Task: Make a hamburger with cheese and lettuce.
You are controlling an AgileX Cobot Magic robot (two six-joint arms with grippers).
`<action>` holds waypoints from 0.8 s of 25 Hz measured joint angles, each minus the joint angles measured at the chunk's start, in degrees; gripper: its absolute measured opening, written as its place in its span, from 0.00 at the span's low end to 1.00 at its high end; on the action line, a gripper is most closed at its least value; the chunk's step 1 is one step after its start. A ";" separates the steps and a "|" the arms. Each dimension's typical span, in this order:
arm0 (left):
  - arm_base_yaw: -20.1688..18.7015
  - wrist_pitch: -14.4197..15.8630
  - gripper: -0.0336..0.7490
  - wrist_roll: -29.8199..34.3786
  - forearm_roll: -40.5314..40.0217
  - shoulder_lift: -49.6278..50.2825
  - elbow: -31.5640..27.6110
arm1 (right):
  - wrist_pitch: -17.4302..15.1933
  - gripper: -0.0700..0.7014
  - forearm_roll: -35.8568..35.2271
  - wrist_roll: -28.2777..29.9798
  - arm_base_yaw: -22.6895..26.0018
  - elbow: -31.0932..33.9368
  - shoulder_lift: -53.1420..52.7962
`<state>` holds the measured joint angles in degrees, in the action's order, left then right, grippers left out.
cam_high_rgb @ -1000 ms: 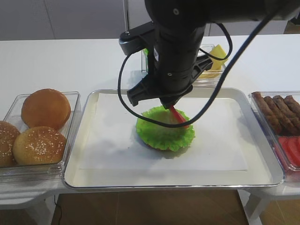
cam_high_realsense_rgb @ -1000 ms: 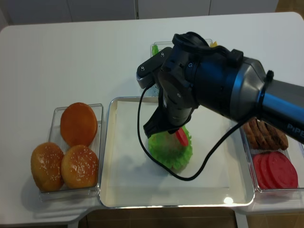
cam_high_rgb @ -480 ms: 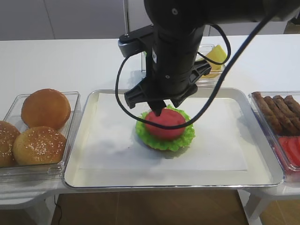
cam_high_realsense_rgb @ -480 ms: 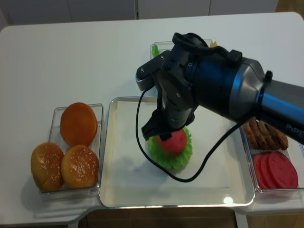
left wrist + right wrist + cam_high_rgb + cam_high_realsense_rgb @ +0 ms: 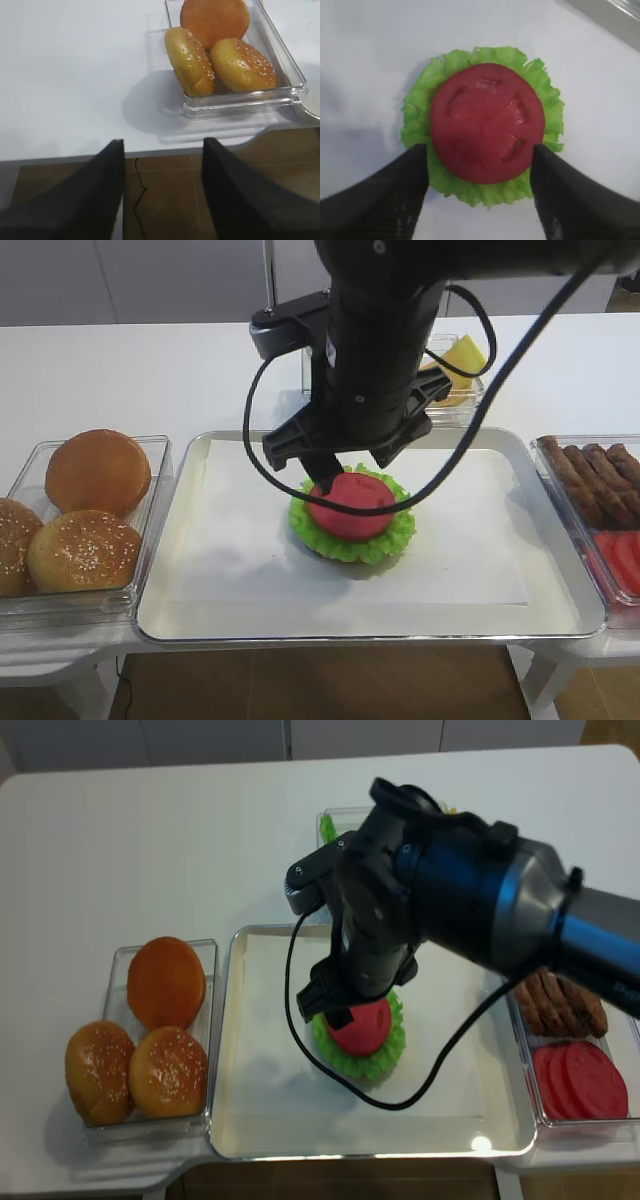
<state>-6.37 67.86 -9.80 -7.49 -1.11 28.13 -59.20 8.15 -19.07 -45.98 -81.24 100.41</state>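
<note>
**Tomato laid, cheese not yet added**

The hamburger sat mid-tray: lettuce under a tomato slice. The right gripper hung above it, jaws apart, empty. Cheese and a bun top were judged outstanding.

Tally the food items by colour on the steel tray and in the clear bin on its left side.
Brown buns in the left bin: 3
Red tomato slice on the hamburger: 1
Green lettuce leaf under it: 1
Total: 5, all on the tray or in that bin.
</note>
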 joint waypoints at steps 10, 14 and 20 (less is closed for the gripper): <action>0.00 0.00 0.52 0.00 0.00 0.00 0.00 | -4.48 0.72 -11.81 9.09 15.00 -1.70 -7.31; 0.00 0.00 0.52 0.00 0.00 0.00 0.00 | -6.81 0.72 -14.89 11.69 24.72 -1.58 -10.61; 0.00 0.00 0.52 0.00 0.00 0.00 0.00 | -9.16 0.72 -16.36 14.46 37.15 2.53 -16.94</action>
<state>-6.37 67.86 -9.80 -7.49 -1.11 28.13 -68.36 -8.21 -4.61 -8.83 -78.72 83.48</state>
